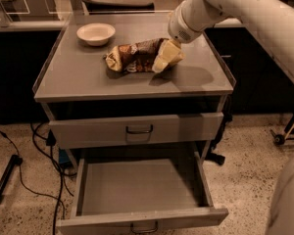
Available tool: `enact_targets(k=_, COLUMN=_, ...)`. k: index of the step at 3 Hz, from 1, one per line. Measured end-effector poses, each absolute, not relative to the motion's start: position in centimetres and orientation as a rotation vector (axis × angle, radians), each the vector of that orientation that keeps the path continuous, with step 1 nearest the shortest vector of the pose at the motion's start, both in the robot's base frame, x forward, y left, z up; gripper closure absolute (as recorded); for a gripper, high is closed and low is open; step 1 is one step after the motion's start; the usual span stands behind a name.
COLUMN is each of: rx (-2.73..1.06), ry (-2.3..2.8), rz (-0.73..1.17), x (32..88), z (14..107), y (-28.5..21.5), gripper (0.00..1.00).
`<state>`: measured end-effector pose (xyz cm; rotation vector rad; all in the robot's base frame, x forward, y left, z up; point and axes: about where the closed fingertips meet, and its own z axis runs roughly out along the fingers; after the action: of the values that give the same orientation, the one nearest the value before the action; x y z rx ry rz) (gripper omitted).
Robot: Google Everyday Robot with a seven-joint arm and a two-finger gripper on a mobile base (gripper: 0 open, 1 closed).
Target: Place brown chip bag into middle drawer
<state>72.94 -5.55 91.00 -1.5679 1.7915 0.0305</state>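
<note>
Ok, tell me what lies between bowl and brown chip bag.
Camera view: only bare cabinet top. The gripper is at the right end of the brown chip bag.

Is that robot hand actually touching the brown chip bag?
Cannot tell. In the camera view the gripper overlaps the right end of the brown chip bag on the cabinet top, but one angle shows neither contact nor a gap.

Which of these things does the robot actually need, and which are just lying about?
Needed: brown chip bag, open middle drawer, gripper at the bag's right end.
Lying about: cream bowl, closed drawer above.
</note>
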Motion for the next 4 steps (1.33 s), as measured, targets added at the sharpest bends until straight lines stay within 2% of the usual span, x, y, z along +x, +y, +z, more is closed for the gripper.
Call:
enact_targets(k=3, rx=-1.623, ry=1.811, rz=0.076, x=75.1, z=87.5, y=-2.2, gripper=0.0)
enact_targets(k=4, rx=-1.624, ry=1.812, rz=0.076, x=75.1, z=87.4, y=-2.1, gripper=0.18)
